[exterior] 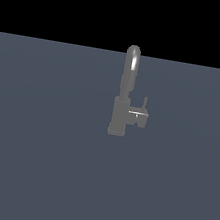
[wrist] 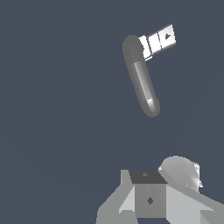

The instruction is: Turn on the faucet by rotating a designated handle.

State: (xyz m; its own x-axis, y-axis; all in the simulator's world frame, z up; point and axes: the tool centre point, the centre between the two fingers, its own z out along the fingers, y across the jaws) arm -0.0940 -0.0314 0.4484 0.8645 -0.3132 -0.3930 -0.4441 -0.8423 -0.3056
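Observation:
The grey faucet [exterior: 120, 114] stands upright on the flat grey floor, its blocky base below a tall arched spout [exterior: 131, 65] with a bright highlight. The handle [exterior: 138, 115] is a short horizontal stub sticking out of the base toward the exterior view's right, with a thin upright lever [exterior: 145, 103] at its end. The wrist view looks down on the spout [wrist: 142, 81], with the brightly lit handle [wrist: 157, 41] beside it. Grey blocky parts of my gripper [wrist: 148, 199] show at that picture's edge, apart from the faucet. Its jaws are not clearly visible. The arm is out of the exterior view.
The faucet stands on a plain dark grey-blue floor [exterior: 32, 160] that runs to a black background at the back. No other objects show.

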